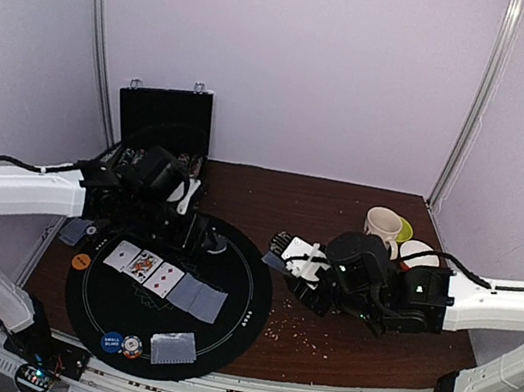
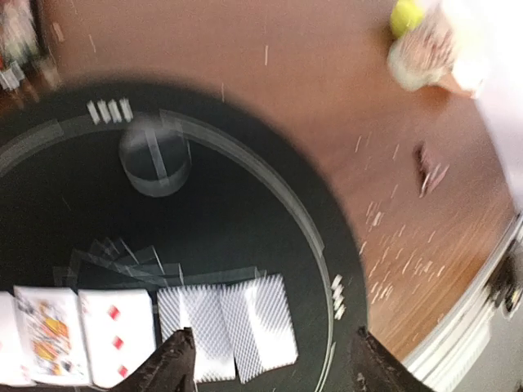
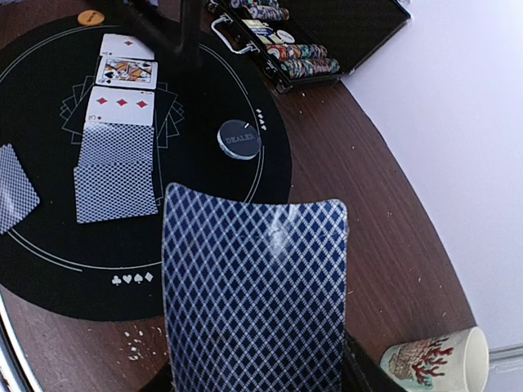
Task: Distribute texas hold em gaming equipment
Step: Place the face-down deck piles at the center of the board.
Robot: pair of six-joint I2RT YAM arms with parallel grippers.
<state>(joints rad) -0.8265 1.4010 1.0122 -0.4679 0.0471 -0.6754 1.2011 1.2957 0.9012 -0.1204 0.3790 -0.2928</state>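
A: We log the right claw (image 3: 257, 377) clamped on a stack of blue-diamond-backed playing cards (image 3: 253, 278). It is held up over the brown wooden tabletop (image 1: 322, 202), just off the right edge of the round black mat (image 1: 241, 284).

B: Agreed. On the mat we count a row of five cards (image 1: 164, 278): three face up at the left, two face down at the right, edges touching or overlapping.

A: We note the left claw (image 2: 270, 367) spread wide, nothing between its fingers, hanging above the face-down end of that row.

B: We see a separate face-down card (image 1: 172, 348) near the mat's front edge, with a blue round chip (image 1: 111, 341) and a red-and-white chip (image 1: 133, 347) just beside it.

A: An orange round chip (image 1: 80, 261) sits at the mat's left rim. A clear grey round disc marked DEALER (image 3: 239, 139) lies on the mat behind the row.

B: We put the black hinged case (image 1: 164, 118) open at back left, and the white patterned mug (image 1: 383, 225) at back right.
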